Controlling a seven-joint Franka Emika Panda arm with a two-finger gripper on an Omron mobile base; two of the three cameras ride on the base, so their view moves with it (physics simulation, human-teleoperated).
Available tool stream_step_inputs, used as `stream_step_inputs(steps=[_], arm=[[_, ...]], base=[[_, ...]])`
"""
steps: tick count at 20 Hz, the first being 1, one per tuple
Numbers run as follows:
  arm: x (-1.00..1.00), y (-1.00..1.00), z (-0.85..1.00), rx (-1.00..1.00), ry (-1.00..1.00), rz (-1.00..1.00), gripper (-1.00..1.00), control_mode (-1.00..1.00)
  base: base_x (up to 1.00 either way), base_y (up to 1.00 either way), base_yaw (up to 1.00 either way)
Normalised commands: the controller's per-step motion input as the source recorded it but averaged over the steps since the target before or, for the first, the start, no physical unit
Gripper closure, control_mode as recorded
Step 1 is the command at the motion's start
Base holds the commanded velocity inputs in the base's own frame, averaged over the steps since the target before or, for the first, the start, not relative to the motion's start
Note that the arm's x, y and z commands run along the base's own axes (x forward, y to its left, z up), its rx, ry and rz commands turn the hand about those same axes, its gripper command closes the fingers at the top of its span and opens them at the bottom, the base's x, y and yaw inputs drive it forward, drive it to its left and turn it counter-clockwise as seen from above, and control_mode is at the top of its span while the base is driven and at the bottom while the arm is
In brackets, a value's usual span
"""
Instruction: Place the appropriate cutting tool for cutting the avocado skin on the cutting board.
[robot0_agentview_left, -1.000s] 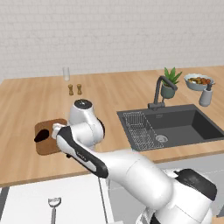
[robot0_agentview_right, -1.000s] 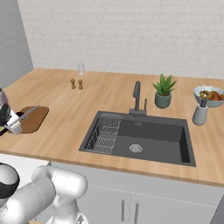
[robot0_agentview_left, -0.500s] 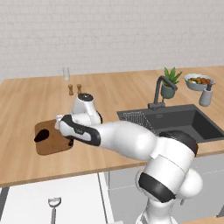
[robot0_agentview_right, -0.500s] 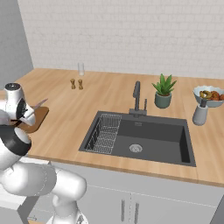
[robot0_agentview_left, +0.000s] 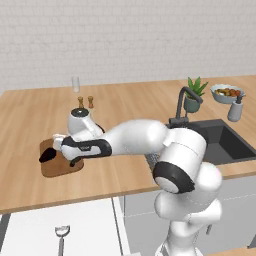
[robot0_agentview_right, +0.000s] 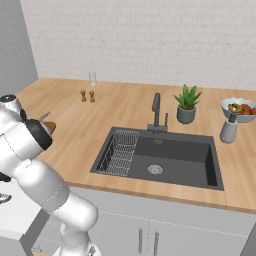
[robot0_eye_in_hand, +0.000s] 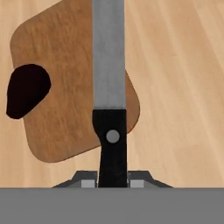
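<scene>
The slim knife with a black riveted handle and a narrow grey steel blade is pinched by its handle between the 2 dark fingers of the white arm's gripper, whose tips show just either side of the handle at the bottom of the hand view. The blade runs straight away from the hand, across the brown wooden cutting board with rounded corners.

In the hand view the blade lies over the board's right-hand part, its far end passing out of the picture. Whether the knife is touching the wood or hanging above it cannot be told from these pictures. The small, nearly black, egg-shaped avocado sits at the board's edge, partly over the pale wooden counter, and well apart from the blade.

In the left base view the gripper is over the cutting board, beside the avocado, with the arm stretched low across the counter.

As a judgement, the task looks mostly done: the right tool is picked and carried to the board. What is left is to set the knife flat on the wood, open the fingers and draw the hand away. A silver peeler with a looped head lies untouched on the white surface below the counter.
</scene>
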Motion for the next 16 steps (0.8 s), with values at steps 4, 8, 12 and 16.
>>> stream_step_inputs(steps=[4, 8, 12, 16], arm=[[0.40, 0.01, -0.01, 0.00, 0.10, 0.00, 1.00, -1.00], [0.32, 0.07, -0.28, -0.03, 0.08, 0.00, 1.00, -1.00], [0.20, 0.16, -0.54, -0.07, 0.01, 0.00, 1.00, -1.00], [0.12, 0.15, -0.46, -0.08, 0.00, 0.00, 1.00, -1.00]], base=[[0.00, 0.00, 0.00], [0.00, 0.00, 0.00], [0.00, 0.00, 0.00], [0.00, 0.00, 0.00]])
